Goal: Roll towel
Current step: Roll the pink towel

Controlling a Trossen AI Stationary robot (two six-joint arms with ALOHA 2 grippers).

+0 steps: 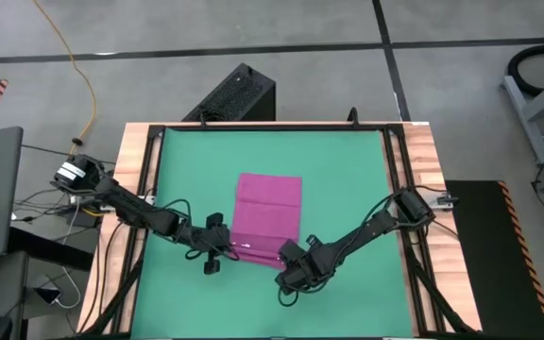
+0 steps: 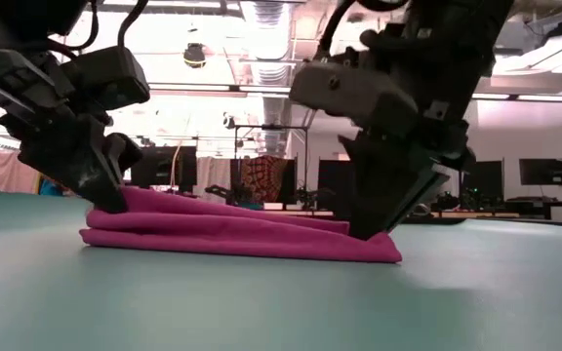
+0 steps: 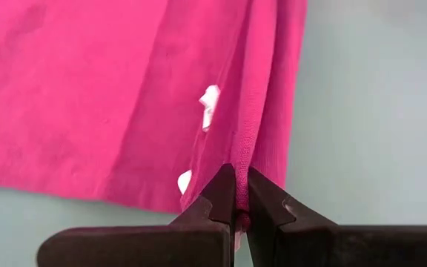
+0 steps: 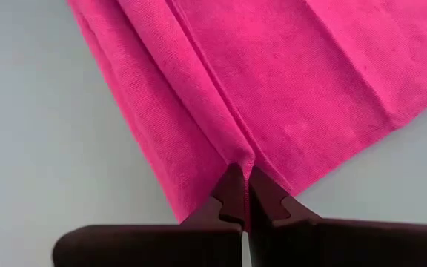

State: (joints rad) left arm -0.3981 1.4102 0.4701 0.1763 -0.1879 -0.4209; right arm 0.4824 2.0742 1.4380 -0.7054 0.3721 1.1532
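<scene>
On the green mat (image 1: 348, 189), near centre: you have the towel (image 1: 268, 212), magenta-pink, lying flat in layers.
Towel's near edge: pinched up into a ridge at both 6 o'clock corners.
Left gripper (image 3: 236, 194): at the towel's 7 o'clock corner; jaws closed tight on a fold of the towel.
Right gripper (image 4: 245, 185): at the towel's 5 o'clock corner; jaws likewise clamped on a raised crease.
Table (image 1: 138, 151): wooden rim shows around the mat.

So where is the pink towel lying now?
In the high view the towel lies near the middle of the green mat, its near edge pinched by the left claw and right claw.
</scene>
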